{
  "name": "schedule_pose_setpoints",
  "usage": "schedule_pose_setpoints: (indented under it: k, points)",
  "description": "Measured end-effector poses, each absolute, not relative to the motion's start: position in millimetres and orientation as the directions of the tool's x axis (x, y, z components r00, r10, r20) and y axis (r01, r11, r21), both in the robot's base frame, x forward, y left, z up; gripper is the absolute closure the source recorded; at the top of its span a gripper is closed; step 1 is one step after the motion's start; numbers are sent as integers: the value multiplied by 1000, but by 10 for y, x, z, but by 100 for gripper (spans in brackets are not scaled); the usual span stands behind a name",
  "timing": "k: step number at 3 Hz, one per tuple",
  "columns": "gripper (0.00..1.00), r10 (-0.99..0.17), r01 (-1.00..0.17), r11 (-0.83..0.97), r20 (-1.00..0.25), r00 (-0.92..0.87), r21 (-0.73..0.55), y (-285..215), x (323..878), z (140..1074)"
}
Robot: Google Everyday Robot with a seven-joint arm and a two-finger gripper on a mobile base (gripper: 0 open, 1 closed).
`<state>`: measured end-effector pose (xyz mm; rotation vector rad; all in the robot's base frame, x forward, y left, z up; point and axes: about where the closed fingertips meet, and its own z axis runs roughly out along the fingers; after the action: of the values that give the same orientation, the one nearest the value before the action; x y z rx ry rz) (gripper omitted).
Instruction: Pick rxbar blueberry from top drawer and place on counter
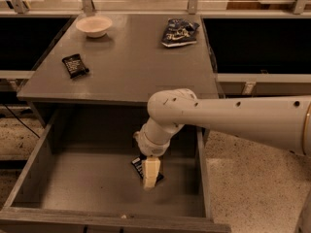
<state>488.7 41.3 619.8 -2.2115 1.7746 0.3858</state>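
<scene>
Landmark: the bench [126,67], a flat grey top seen from its front; every place below is given from it, with sides as the camera sees them.
Top drawer: the top drawer [82,186] is pulled out from under the bench's front edge, open, its grey floor and low side walls in full sight.
Rxbar blueberry: the rxbar blueberry [138,163] lies flat on the drawer floor, below and in front of the bench's front edge, toward its right half. Only its dark corners show, because the end effector covers its middle.
End effector: the end effector [150,174] points down into the drawer in front of the bench, right at the bar and overlapping it. I cannot tell whether it is wide, narrow or gripping the bar.
Arm: the white arm [233,120] comes in from the bench's right side and bends down over its front right corner.
Bowl: a pale bowl [94,25] sits at the bench's back left corner.
Black packet: a small black packet [75,65] lies near the bench's left edge, about midway back.
Snack bag: a wrinkled blue-and-white snack bag [179,32] lies at the bench's back right.
Bins: a black recessed bin [257,42] flanks the bench's right side, and another [24,42] its left.
</scene>
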Motion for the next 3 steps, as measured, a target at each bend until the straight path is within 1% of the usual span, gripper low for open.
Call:
schedule_pose_setpoints:
  k: [1,2,3]
  points:
    - [0,-903,-977,-207,-376,210,-50,413,4887,6198]
    - [0,-901,-978,-210,-387,196,-8,322,4728,5937]
    - [0,-892,-973,-232,-402,208,13,287,4637,5872]
